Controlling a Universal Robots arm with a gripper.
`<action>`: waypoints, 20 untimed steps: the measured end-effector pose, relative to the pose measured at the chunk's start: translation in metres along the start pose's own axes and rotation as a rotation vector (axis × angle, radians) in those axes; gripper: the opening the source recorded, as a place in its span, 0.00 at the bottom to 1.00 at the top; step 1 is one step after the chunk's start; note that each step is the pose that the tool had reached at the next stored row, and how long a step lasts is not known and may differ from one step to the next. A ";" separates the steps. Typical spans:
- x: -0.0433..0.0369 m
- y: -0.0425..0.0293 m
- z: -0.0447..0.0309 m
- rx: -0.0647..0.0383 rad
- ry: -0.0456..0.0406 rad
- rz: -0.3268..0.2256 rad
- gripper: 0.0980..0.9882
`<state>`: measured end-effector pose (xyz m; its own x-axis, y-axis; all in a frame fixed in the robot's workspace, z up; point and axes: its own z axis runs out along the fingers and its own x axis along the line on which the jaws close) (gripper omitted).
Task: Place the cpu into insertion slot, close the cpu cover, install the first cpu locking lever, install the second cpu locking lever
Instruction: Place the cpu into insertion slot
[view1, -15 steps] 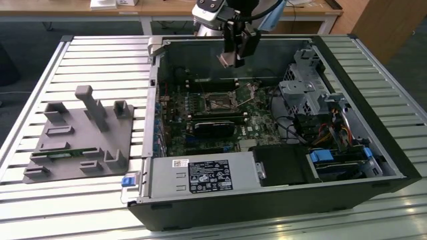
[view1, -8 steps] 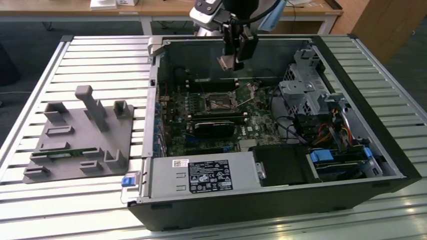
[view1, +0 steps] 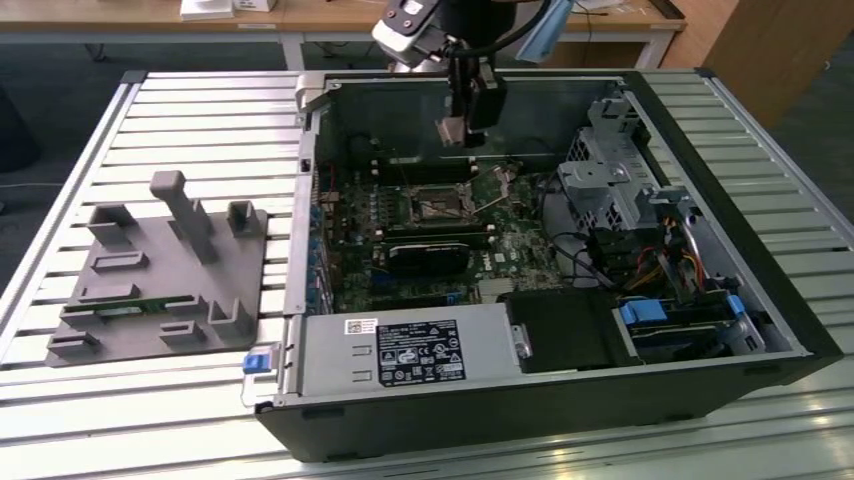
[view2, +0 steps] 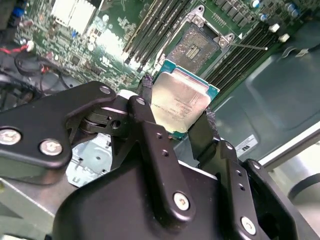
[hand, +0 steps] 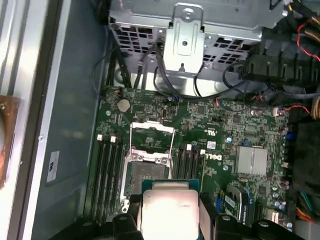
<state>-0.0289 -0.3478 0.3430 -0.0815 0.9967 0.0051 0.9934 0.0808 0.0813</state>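
**Chip pinched in the gripper, hanging over the open socket**

The gripper (view2: 176, 116) is closed on the chip (view2: 182, 95), with two fingers (view2: 146, 92) clamping opposite edges. The chip is held in the air, short of the socket (view2: 196, 47) and not seated. Whether it sits square to the socket I cannot tell. If it went down skewed, it could ride the rim or crush contacts. Beyond, the cover (hand: 150, 156) stands raised and a thin lever (view2: 247, 46) juts out, and either could snag the fingers.
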 end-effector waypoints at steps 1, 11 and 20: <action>0.0002 -0.0001 0.0012 0.000 -0.0017 0.014 0.49; 0.0151 -0.0003 0.0177 0.003 -0.0055 0.051 0.49; 0.0186 -0.0033 0.0313 0.003 -0.0092 0.066 0.49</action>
<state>-0.0312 -0.3291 0.3116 -0.0148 0.9999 0.0012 0.9968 0.0147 0.0783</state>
